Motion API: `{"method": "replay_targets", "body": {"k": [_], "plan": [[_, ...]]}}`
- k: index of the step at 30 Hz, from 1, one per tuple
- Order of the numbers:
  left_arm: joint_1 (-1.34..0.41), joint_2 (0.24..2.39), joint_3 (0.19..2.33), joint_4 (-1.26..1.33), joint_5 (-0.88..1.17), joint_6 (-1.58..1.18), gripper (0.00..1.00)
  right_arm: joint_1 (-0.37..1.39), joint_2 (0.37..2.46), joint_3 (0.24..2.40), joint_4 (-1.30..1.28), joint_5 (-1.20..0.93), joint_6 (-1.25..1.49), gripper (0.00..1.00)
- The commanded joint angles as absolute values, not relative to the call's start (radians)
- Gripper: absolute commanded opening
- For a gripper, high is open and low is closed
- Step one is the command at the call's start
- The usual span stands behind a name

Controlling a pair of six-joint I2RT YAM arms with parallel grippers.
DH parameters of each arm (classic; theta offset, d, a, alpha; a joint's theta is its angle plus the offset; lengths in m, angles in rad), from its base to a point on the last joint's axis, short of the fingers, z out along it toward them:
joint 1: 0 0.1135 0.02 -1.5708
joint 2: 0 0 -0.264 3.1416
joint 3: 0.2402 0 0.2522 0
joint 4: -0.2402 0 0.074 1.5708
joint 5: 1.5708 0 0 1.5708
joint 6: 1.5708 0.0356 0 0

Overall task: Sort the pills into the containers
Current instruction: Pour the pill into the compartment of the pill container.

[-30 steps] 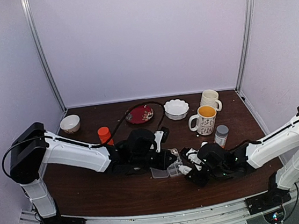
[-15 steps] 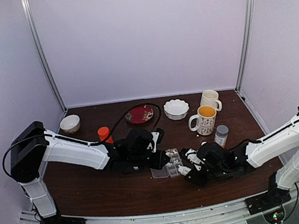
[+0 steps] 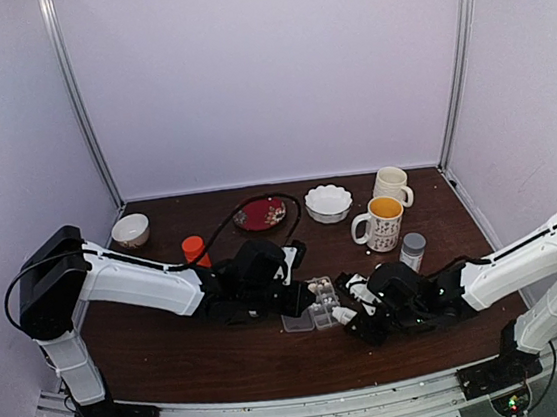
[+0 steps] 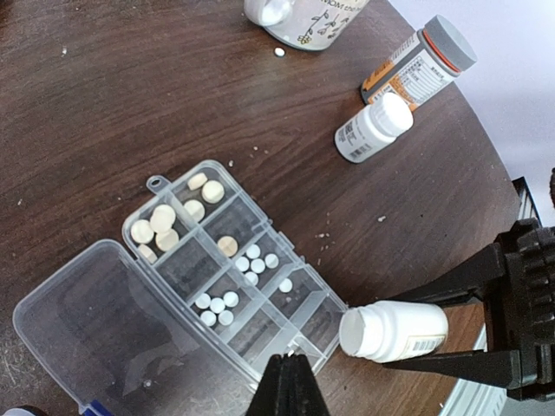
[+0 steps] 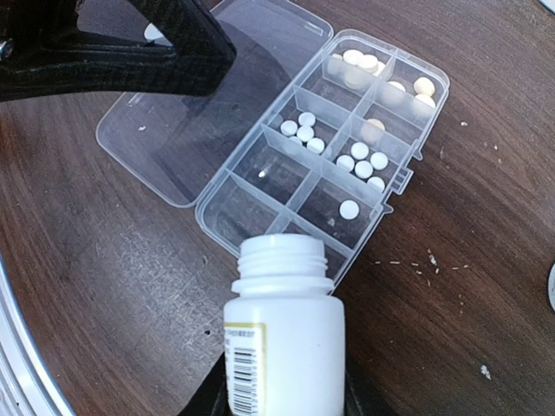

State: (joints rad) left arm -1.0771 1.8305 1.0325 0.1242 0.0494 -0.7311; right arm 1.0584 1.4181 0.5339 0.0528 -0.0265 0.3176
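The clear pill box [image 3: 314, 312] lies open on the table, lid flat beside its two rows of containers [image 4: 227, 263]. Several round white and cream pills [image 4: 252, 264] sit in the cells, also clear in the right wrist view as pills [image 5: 303, 130] in the box [image 5: 286, 186]. My right gripper [image 5: 282, 392] is shut on an uncapped white bottle [image 5: 282, 325], which lies nearly level with its mouth at the box's end cell. My left gripper [image 4: 290, 362] is shut and empty, its tips over the box's lid side, away from the bottle [image 4: 395, 329].
A capped white bottle [image 4: 373, 130] and a grey-capped orange bottle [image 4: 421, 65] lie beyond the box. Two mugs [image 3: 381, 223], a white bowl [image 3: 328, 203], a red plate [image 3: 261, 213], an orange-capped bottle [image 3: 195, 249] and a small bowl [image 3: 130, 229] stand further back.
The left gripper has drawn back slightly to the left from the box. The right gripper and its bottle have barely moved.
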Motion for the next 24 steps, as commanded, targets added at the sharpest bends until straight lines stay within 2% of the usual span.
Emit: {"method": "replay_targets", "body": {"k": [1, 15, 19, 24], "plan": [[-1.075, 1.798, 1.052, 0.141, 0.061, -0.711, 0.00, 1.052, 1.414, 0.527, 0.077, -0.013, 0.327, 0.00], [-1.076, 1.795, 1.047, 0.197, 0.124, -0.707, 0.00, 1.053, 1.430, 0.556, 0.025, -0.005, 0.312, 0.00], [-1.076, 1.794, 1.035, 0.257, 0.171, -0.707, 0.00, 1.054, 1.401, 0.528, 0.073, -0.007, 0.329, 0.00], [-1.080, 1.803, 1.008, 0.377, 0.240, -0.733, 0.00, 1.052, 1.416, 0.570, -0.005, 0.004, 0.309, 0.00]]}}
